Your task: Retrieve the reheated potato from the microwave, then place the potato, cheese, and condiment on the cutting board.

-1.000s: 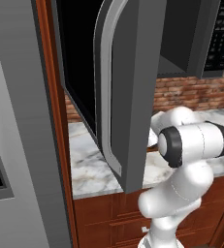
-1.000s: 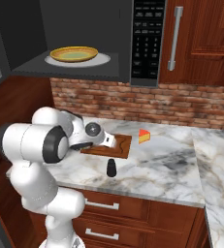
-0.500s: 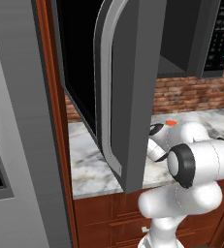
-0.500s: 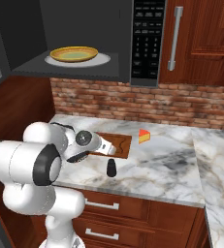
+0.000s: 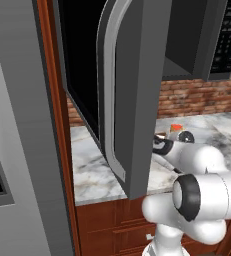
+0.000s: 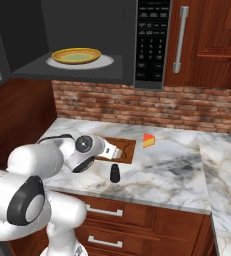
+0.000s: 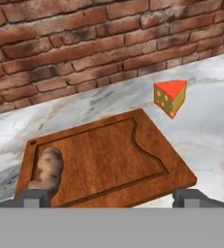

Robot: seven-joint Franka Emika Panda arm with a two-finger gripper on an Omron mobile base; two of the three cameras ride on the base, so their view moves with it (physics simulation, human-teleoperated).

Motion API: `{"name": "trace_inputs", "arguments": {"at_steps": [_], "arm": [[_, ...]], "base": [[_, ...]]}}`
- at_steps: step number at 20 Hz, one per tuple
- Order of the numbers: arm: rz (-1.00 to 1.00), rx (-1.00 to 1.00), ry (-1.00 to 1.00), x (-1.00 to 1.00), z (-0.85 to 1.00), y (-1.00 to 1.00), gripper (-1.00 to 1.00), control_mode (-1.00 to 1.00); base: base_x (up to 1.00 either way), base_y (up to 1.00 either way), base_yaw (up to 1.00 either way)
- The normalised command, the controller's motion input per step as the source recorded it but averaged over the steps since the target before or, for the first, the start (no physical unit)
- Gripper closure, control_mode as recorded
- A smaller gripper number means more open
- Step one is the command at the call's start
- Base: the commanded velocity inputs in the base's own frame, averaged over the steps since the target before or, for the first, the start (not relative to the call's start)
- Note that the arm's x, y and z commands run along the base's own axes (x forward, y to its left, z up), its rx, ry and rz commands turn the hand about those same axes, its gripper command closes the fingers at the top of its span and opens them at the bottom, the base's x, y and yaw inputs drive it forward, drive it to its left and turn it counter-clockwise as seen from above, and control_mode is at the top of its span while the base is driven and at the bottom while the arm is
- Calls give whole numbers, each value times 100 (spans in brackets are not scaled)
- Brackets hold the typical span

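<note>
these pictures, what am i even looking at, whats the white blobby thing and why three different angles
The white thing is a robot arm in a computer-drawn kitchen. Two pictures come from cameras riding behind it, one on each side; the third looks out from its hand.

Its gripper is open and holds nothing; the two small dark fingertips rise at the bottom of the hand picture.

On the marble counter lies a wooden cutting board with a potato resting on its left part. A cheese wedge sits on the counter beyond the board, apart from it. A small black bottle stands in front of the board.

Above, the microwave is open, a yellow plate inside. Its door blocks much of the left picture.
</note>
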Motion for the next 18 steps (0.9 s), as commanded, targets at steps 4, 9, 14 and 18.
{"name": "trace_inputs", "arguments": {"at_steps": [4, 9, 14, 18], "arm": [[0, 0, 1, -5, 60, -14, -100, -100], [0, 0, 7, -29, 51, -17, -100, -100], [0, 0, 11, -47, 37, -15, -100, -100], [0, 1, 20, -52, 23, -7, -100, -100]], "base": [[0, 0, 0], [0, 0, 0], [0, 0, 0], [0, 0, 0]]}}
